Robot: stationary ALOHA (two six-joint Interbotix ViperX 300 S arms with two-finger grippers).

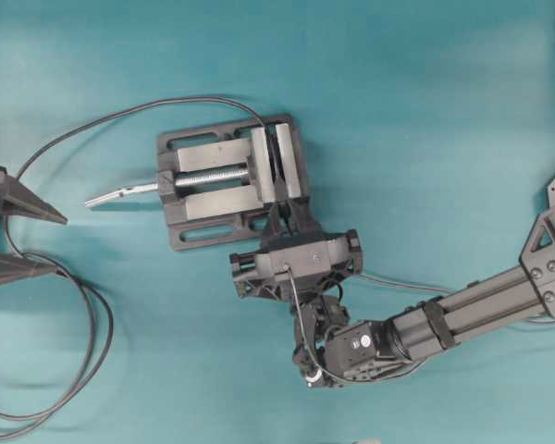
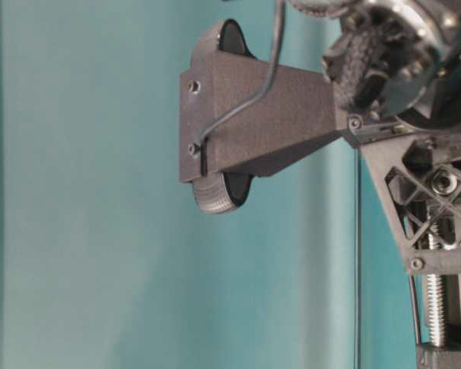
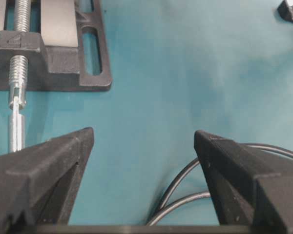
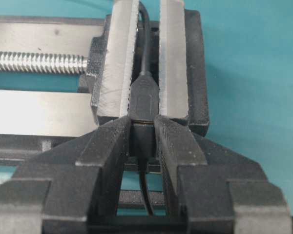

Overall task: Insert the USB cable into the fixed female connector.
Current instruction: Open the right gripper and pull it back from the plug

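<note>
1. My right claw (image 4: 142, 127) is clamped on the black plug of the USB cable (image 4: 147, 195), whose thin lead trails back between my fingers.
2. Just beyond, the plug's front meets the fixed female connector (image 4: 144, 95), held between the vise (image 4: 117, 73) jaws; I judge insertion is under way.
3. Next: push straight ahead, keeping the plug level.
4. My left claw (image 3: 144, 180) hangs wide open and empty over the bench (image 3: 185, 73), well left of the vise.
</note>
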